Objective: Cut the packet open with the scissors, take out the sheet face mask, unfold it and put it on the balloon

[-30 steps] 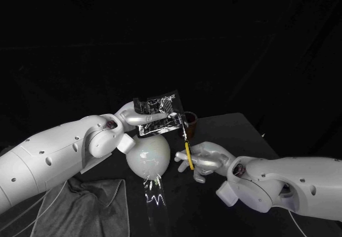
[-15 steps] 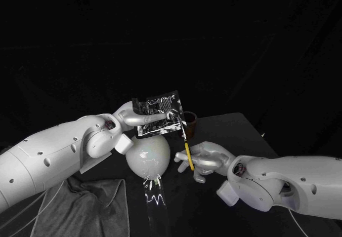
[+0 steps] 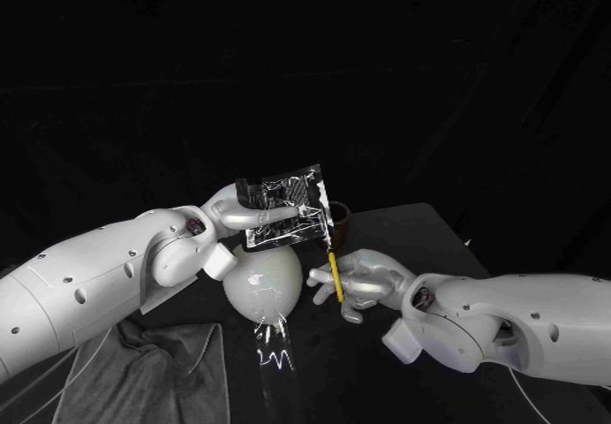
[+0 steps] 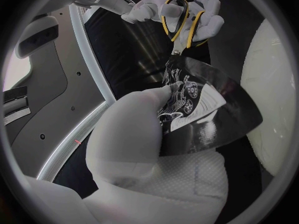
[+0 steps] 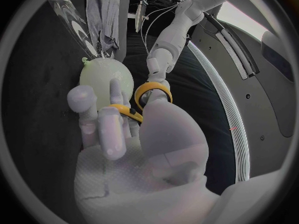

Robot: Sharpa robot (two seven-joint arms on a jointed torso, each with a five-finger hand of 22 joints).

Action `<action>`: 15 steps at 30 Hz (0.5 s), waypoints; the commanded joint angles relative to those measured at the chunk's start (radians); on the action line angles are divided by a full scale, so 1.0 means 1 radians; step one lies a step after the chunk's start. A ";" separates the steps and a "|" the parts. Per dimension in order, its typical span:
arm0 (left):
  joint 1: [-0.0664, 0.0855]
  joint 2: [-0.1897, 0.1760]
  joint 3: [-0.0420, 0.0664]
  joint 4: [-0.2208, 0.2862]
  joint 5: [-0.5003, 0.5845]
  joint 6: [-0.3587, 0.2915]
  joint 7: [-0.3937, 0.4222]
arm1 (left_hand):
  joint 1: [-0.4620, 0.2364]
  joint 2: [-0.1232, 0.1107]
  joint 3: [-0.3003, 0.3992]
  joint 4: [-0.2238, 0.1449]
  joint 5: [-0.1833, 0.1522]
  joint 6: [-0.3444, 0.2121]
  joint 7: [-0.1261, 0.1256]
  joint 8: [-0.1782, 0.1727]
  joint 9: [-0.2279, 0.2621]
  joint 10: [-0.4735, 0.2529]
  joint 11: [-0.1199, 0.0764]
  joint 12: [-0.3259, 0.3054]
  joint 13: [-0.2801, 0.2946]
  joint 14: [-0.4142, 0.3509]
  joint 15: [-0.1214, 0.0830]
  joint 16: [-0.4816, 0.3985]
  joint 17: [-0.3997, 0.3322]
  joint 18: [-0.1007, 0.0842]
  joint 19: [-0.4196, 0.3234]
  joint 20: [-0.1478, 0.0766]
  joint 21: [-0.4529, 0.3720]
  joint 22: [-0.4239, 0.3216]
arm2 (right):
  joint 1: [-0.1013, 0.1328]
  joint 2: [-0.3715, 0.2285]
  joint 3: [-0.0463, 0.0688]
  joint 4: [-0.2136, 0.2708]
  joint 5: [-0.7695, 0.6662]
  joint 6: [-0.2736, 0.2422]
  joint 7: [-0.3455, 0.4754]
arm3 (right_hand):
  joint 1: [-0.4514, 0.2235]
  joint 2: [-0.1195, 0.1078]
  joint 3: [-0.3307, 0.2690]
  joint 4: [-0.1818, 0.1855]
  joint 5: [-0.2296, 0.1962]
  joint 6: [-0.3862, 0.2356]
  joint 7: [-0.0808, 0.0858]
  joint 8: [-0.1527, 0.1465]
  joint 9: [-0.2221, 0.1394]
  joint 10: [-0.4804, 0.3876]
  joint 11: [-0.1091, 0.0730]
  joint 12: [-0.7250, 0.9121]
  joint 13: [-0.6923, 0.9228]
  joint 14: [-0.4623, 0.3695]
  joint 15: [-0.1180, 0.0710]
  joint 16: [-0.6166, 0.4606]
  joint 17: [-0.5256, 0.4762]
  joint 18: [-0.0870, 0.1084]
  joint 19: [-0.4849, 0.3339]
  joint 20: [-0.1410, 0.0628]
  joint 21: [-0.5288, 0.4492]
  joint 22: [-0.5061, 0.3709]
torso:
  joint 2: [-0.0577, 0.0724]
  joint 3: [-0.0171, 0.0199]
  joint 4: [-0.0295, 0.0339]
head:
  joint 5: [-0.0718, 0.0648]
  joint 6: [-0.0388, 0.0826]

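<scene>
My left hand (image 3: 245, 212) holds the dark glossy packet (image 3: 288, 205) upright above the table; the packet (image 4: 199, 104) is pinched between its fingers in the left wrist view. My right hand (image 3: 360, 281) grips the yellow-handled scissors (image 3: 334, 252) with the blades pointing up at the packet's right edge. The scissors (image 4: 181, 22) meet the packet's edge in the left wrist view, and their yellow loops (image 5: 142, 100) sit around my right hand's fingers. The pale balloon (image 3: 264, 278) lies on the table below the packet, between both hands.
A clear plastic sheet (image 3: 276, 353) stretches from the balloon toward the table's front. A grey cloth (image 3: 153, 371) lies at the front left. A small brown cup (image 3: 342, 212) stands behind the packet. The table's right edge (image 3: 458, 238) runs close to my right arm.
My right hand and the scissors have shifted slightly left, toward the packet. The left hand and packet have moved slightly.
</scene>
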 commanded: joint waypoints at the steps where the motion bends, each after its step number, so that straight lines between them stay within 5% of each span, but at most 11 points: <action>1: -0.002 0.002 -0.001 0.008 -0.017 0.036 0.013 | -0.002 0.009 -0.002 -0.002 0.006 0.009 0.001 0.004 0.106 0.007 -0.003 0.000 0.001 0.002 -0.005 0.005 0.001 0.011 -0.008 0.000 0.004 0.001 | 0.005 0.002 0.003 0.000 -0.004 0.003 0.026 | -0.012 0.001 -0.028 0.000 -0.004 0.006 0.005 -0.006 -0.002 -0.006 0.006 -0.007 -0.009 0.001 0.006 -0.001 0.001 0.013 -0.002 0.008 -0.004 0.020 | 0.000 0.0001 -0.0002 | -0.001 0.001; 15: -0.002 -0.001 -0.001 0.008 -0.024 0.047 0.014 | -0.002 0.009 -0.003 -0.002 0.006 0.009 0.001 0.005 0.107 0.007 -0.003 0.000 0.001 0.002 -0.005 0.005 0.001 0.010 -0.009 -0.001 0.005 0.002 | 0.017 -0.004 0.004 0.003 -0.003 0.003 0.028 | -0.005 0.009 -0.029 -0.003 -0.004 0.036 -0.005 0.000 -0.001 0.036 -0.004 0.002 -0.035 0.011 0.000 0.013 0.023 0.011 0.010 0.005 0.018 0.028 | 0.000 0.0004 -0.0005 | 0.001 0.004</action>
